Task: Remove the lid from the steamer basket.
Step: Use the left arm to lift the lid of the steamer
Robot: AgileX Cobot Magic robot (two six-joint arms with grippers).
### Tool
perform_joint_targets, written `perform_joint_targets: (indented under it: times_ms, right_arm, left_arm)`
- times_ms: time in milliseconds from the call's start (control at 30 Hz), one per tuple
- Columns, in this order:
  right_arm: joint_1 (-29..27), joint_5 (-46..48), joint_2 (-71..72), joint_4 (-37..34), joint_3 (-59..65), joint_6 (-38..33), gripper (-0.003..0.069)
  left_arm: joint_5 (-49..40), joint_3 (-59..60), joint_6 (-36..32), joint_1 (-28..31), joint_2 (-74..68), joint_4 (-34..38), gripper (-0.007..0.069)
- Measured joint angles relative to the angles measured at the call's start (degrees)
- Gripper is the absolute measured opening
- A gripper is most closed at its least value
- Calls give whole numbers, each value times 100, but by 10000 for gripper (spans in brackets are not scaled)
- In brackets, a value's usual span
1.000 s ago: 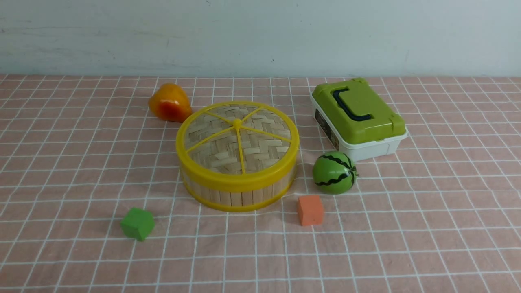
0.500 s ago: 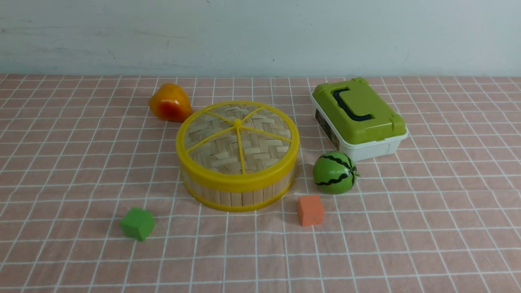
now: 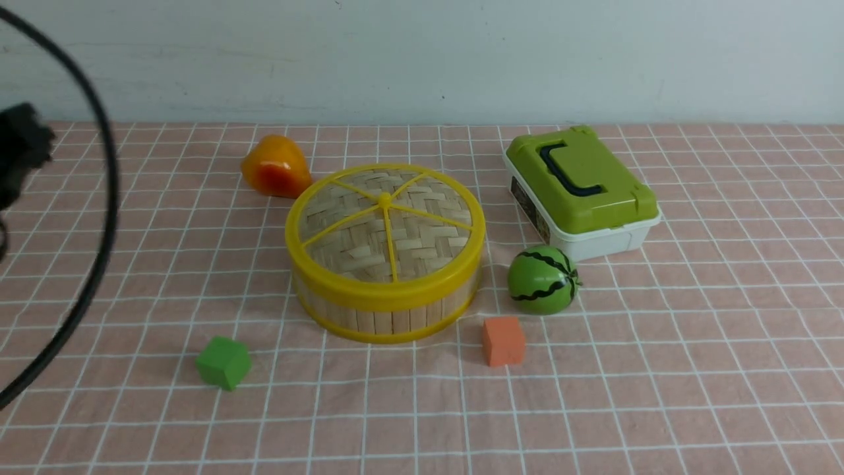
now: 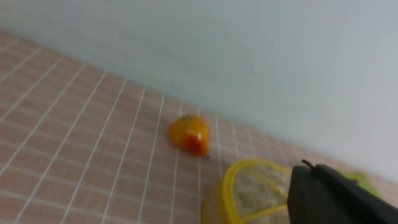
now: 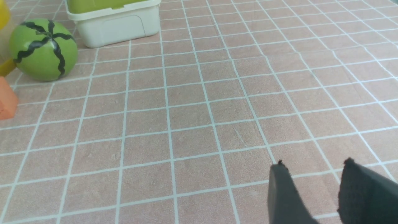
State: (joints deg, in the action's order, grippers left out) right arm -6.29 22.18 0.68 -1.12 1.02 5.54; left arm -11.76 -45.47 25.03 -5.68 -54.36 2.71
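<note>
The steamer basket [image 3: 386,311], a round bamboo-slat tub with yellow rims, stands mid-table. The lid [image 3: 386,221], woven bamboo with a yellow rim, spokes and a centre knob, sits closed on it. The lid also shows blurred in the left wrist view [image 4: 258,186]. My left gripper [image 4: 307,166] is shut and empty, above the table left of the basket and apart from it. In the front view only a black part of the left arm [image 3: 20,155] and its cable show. My right gripper [image 5: 314,162] is open and empty, low over bare cloth right of the basket.
An orange-yellow fruit [image 3: 275,166] lies behind the basket's left. A white box with a green lid [image 3: 580,188] stands at the right. A small watermelon [image 3: 542,280] and an orange cube [image 3: 503,340] lie at the box's front left. A green cube [image 3: 223,362] lies front left.
The left arm and its black cable have come into the front view at the left edge. The basket, lid and other objects have not moved.
</note>
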Motion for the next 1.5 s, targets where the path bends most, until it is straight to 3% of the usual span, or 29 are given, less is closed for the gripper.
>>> perform_joint_targets:
  times_ms: [67,200,567,833,933,1000,1133,1267,1500]
  right_arm:
    - [0,0,0,0,0,0,241]
    - [0,0,0,0,0,0,241]
    - [0,0,0,0,0,0,241]
    - [0,0,0,0,0,0,241]
    - [0,0,0,0,0,0,241]
    - [0,0,0,0,0,0,241]
    - [0,0,0,0,0,0,241]
    - [0,0,0,0,0,0,241]
    - [0,0,0,0,0,0,241]
  left_arm:
    - [-1130,-732,-419,-411,-775,-30,-13]
    - [-2333,-1784,-899,-1031,-1777,-30,-13]
    - [-4267,-5138,-1072,-1942,-4658,-272,-13]
    - [-4543,-6530,-1162,-1955,-5771,-501,36]
    - [-4580,-6965,-1210,-1955,-6142,-501,120]
    - [-4677,-7410,-1247,-1955,-6542,-505,242]
    - [-4764,-7830,-1302,-1955,-6971,-598,364]
    - [-4832,-7957,-1302,-1955,-7243,-770,394]
    - [-4629,-7958,-1302,-1955,-7416,-807,360]
